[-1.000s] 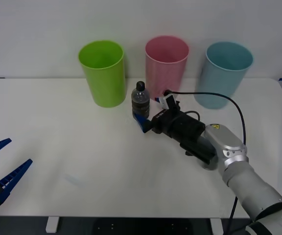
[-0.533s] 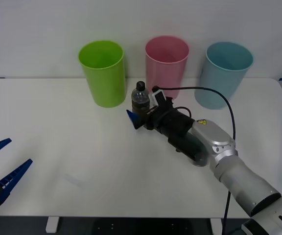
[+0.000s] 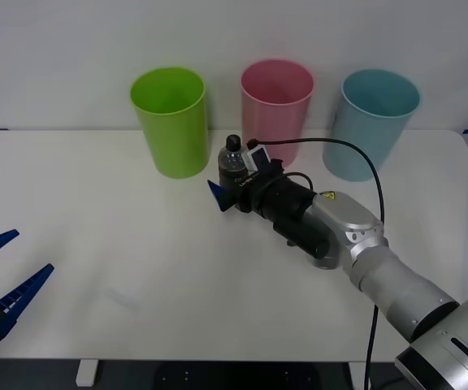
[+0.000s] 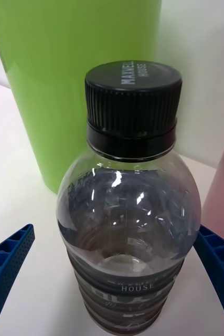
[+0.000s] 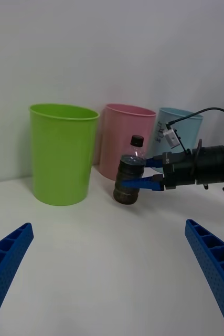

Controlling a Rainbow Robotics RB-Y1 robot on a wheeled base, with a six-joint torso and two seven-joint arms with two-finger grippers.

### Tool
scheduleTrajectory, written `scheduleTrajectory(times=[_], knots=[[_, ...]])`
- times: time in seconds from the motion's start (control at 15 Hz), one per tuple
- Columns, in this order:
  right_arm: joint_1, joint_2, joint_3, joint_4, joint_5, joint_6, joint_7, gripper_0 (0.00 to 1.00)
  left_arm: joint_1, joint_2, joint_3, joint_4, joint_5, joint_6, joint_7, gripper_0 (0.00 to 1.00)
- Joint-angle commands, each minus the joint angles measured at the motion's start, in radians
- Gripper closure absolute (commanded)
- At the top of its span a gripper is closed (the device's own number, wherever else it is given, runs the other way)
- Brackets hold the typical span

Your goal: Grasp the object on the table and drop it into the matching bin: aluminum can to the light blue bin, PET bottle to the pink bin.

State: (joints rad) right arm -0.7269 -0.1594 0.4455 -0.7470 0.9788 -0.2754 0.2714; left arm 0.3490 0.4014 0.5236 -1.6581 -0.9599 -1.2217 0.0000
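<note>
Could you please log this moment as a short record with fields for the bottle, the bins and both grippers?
bottle: PET bottle upright on the table, black cap on, in front of the gap between green and pink bins
right gripper: right gripper open, fingers either side of the bottle's body
left gripper: left gripper open, parked at the near left table edge
bins: lime green bin, pink bin, light blue bin in a row at the back
target: pink bin

Between the ribbed blue plastic fingers [image 4: 9, 262], the PET bottle [image 4: 128, 231] is clear, glossy plastic with a ridged matt black cap [image 4: 133, 107]; the table [image 3: 120, 236] looks smooth, matt white.
</note>
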Motion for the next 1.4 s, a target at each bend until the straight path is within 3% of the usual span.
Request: scheduleTrajectory(times=[0.07,0.13,0.2,0.27,1.0,1.4], knots=[[0.001,0.0,0.001,-0.002,0.0,0.002,0.003,0.0,0.0,0.0,0.0,0.0,0.0,0.0,0.0,0.0],[0.0,0.0,0.002,-0.002,0.0,0.002,0.005,0.44,0.0,0.0,0.0,0.0,0.0,0.0,0.0,0.0],[0.001,0.0,0.002,-0.002,-0.002,0.002,0.0,0.95,0.0,0.0,0.0,0.0,0.0,0.0,0.0,0.0],[0.0,0.0,0.002,-0.002,-0.003,0.004,0.0,1.0,0.0,0.0,0.0,0.0,0.0,0.0,0.0,0.0],[0.007,-0.017,0.002,-0.026,-0.008,-0.013,0.002,1.0,0.0,0.0,0.0,0.0,0.0,0.0,0.0,0.0],[0.158,-0.109,0.002,-0.259,-0.011,-0.011,-0.037,1.0,0.0,0.0,0.0,0.0,0.0,0.0,0.0,0.0]])
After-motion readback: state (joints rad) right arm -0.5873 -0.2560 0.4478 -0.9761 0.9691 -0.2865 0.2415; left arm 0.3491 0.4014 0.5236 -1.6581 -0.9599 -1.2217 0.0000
